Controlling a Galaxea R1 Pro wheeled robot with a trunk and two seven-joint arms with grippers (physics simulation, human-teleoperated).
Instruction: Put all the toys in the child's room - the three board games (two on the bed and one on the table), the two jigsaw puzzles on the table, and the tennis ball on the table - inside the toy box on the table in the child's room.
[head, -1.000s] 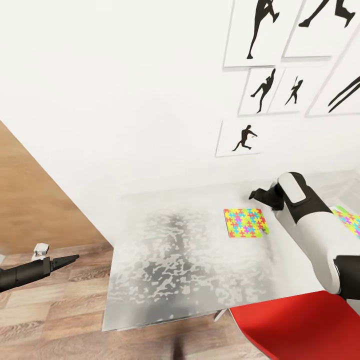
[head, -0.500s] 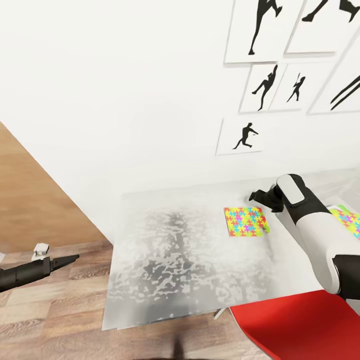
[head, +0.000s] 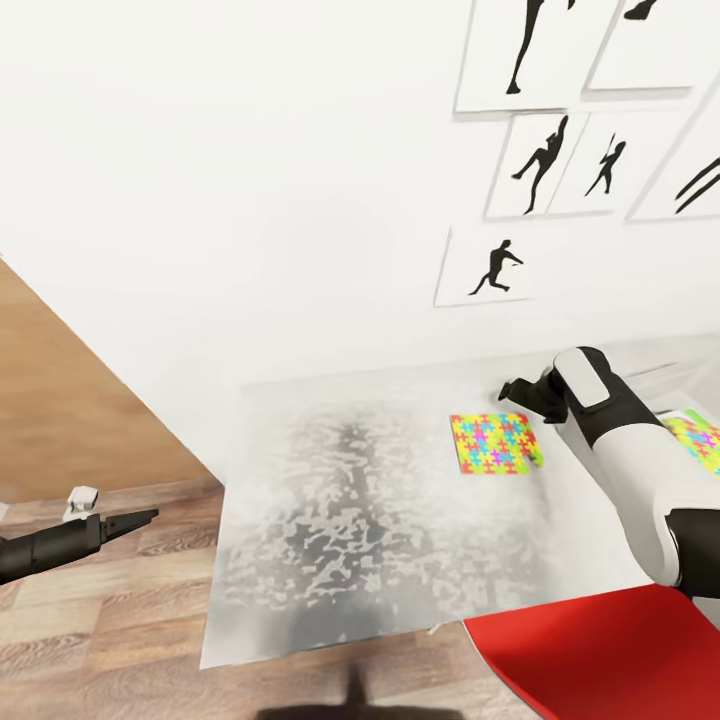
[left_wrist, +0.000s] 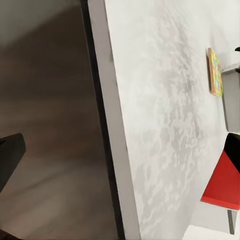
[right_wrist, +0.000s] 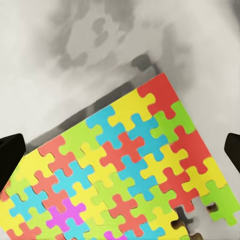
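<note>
Hovering over the table (head: 350, 500) with fingers spread wide, the right gripper (head: 522, 392) is lining up on the puzzle (head: 493, 443) lying flat just below it, and that thin square is risking a slip if the fingertips scrape instead of catching its edge.

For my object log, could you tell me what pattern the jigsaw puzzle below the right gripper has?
The jigsaw puzzle shows interlocking red, yellow, green, blue and pink pieces; clearest in the right wrist view.

Two jigsaw puzzles (head: 492, 443) flat on table (head: 370, 520)
</note>
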